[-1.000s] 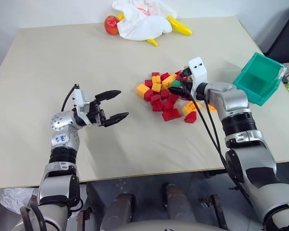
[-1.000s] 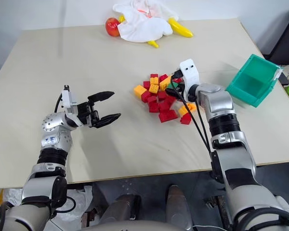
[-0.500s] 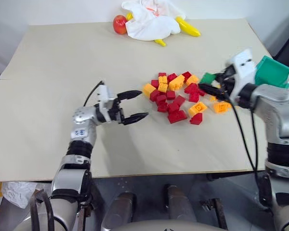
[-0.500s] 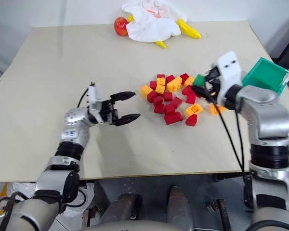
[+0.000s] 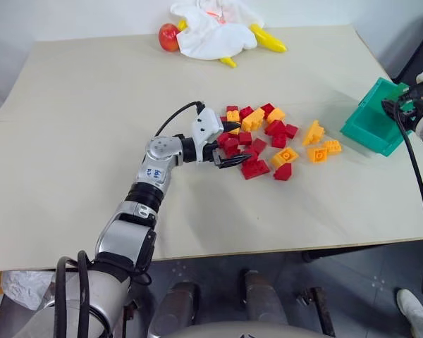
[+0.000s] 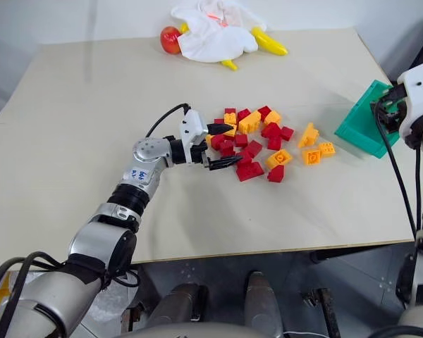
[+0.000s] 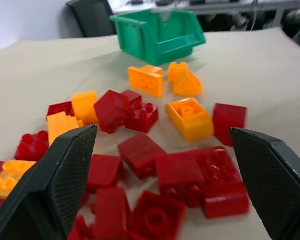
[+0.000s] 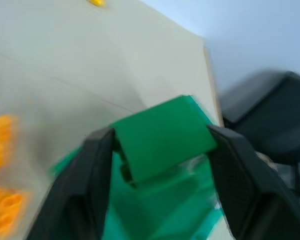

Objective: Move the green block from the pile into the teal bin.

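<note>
The green block (image 8: pixel 162 137) sits between the two black fingers (image 8: pixel 80 190) of my right gripper (image 5: pixel 400 113), which is opening around it just above the teal bin (image 5: pixel 366 128) at the table's right edge. The bin's inside (image 8: pixel 155 215) lies right under the block. The pile (image 5: pixel 264 137) of red and orange bricks is spread over the middle of the table. My left gripper (image 5: pixel 234 144) stands open and level at the pile's left side. Its fingers (image 7: pixel 55 185) straddle several red bricks without holding any.
A white cloth (image 5: pixel 208 28) with a red apple (image 5: pixel 168 36) and yellow bananas (image 5: pixel 268 39) lies at the table's far edge. A few orange bricks (image 5: pixel 317 144) lie scattered between pile and bin. The bin stands near the table's right edge.
My right gripper has carried the green block rightward from the pile to above the teal bin. The left gripper has travelled right to the pile's edge, still open.
</note>
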